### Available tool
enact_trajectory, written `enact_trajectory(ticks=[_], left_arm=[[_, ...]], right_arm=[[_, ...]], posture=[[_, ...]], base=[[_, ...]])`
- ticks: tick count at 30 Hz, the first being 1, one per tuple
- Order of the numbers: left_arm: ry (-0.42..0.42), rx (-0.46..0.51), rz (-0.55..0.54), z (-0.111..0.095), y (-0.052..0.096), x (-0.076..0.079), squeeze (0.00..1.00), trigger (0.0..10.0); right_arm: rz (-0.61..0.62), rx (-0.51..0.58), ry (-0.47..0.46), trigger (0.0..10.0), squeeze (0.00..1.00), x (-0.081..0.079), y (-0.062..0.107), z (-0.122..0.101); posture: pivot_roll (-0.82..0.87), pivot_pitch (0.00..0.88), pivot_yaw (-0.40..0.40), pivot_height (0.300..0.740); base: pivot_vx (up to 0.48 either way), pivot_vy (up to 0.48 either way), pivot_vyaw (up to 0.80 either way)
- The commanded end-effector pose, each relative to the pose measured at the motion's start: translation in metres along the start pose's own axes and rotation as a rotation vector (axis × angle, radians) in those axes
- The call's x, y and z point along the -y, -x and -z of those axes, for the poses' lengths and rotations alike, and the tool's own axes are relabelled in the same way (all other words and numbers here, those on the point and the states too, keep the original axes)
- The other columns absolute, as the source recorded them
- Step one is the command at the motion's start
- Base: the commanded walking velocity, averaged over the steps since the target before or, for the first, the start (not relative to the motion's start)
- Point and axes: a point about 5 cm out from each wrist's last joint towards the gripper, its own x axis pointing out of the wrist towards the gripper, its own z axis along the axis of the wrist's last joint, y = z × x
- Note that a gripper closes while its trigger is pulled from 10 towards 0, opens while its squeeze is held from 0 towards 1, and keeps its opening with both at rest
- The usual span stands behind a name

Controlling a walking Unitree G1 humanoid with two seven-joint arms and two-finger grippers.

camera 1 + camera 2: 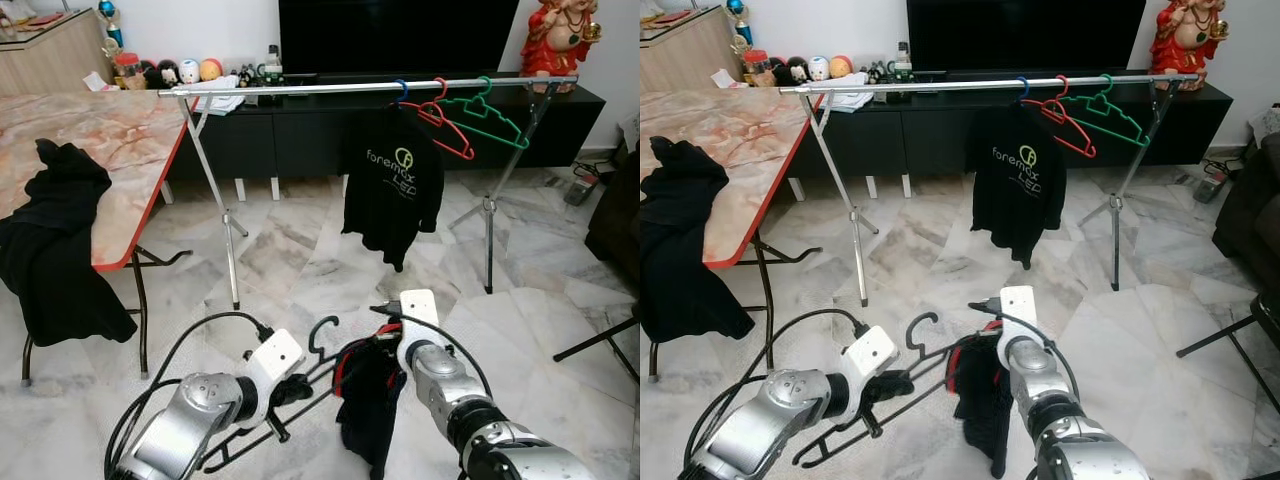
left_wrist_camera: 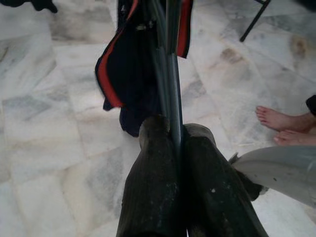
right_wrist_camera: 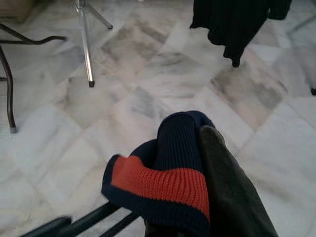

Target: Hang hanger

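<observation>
Table (image 1: 110, 150) left of rack (image 1: 360, 88)

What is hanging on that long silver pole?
On the pole hang a black shirt, a red hanger and a green hanger, both bare. The shirt covers most of its own hanger.

Rail (image 1: 300, 88) left half free; black shirt (image 1: 392, 185), hangers (image 1: 470, 120) crowd right.

Head stereo pair looked forward and down; wrist cameras sat close along their fingers.

Both eye views shared the clothes rail (image 1: 370, 87), table (image 1: 110, 140) and marble floor (image 1: 300, 260). The left wrist view faced down the black hanger (image 2: 170, 74); the right wrist view, somewhat blurred, looked toward the rail's leg (image 3: 85, 44).
</observation>
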Motion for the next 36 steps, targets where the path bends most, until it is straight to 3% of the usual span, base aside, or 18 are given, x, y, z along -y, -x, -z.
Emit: enact_trajectory(ticks=[1,10,18,23,25,31,36], left_arm=[[-0.009,0.07,0.034,-0.012,0.003,0.003,0.0,10.0],[0.007,0.105,0.057,-0.015,0.009,0.001,0.0,10.0],[-0.031,-0.003,0.096,0.001,0.014,0.004,0.0,10.0],[-0.038,-0.016,0.083,0.002,0.013,0.003,0.0,10.0],[-0.045,-0.018,0.004,0.001,0.008,-0.004,0.0,10.0],[-0.035,0.021,-0.081,-0.006,0.002,-0.01,0.0,10.0],[-0.028,0.04,-0.08,-0.009,0.001,-0.009,0.0,10.0]], right_arm=[[-0.014,0.021,0.007,10.0,0.0,-0.002,0.0,-0.004],[0.02,0.038,-0.005,10.0,0.0,0.008,0.001,-0.003],[0.198,0.064,-0.136,10.0,0.0,0.036,0.003,-0.008],[0.196,0.063,-0.16,10.0,0.0,0.035,0.003,-0.009],[0.167,0.06,-0.162,10.0,0.0,0.029,0.002,-0.008],[0.137,0.054,-0.162,10.0,0.0,0.019,0.001,-0.005],[0.13,0.045,-0.178,10.0,0.0,0.017,0.002,-0.002]], posture=[[0.11,0.07,0.006,0.74],[0.11,0.067,0.006,0.74],[0.11,0.06,0.007,0.74],[0.11,0.062,0.005,0.74],[0.11,0.063,0.005,0.74],[0.11,0.066,0.005,0.74],[0.11,0.068,0.005,0.74]], base=[[0.0,0.0,0.0],[0.0,0.0,0.0],[0.0,0.0,0.0],[0.0,0.0,0.0],[0.0,0.0,0.0],[0.0,0.0,0.0],[0.0,0.0,0.0]])
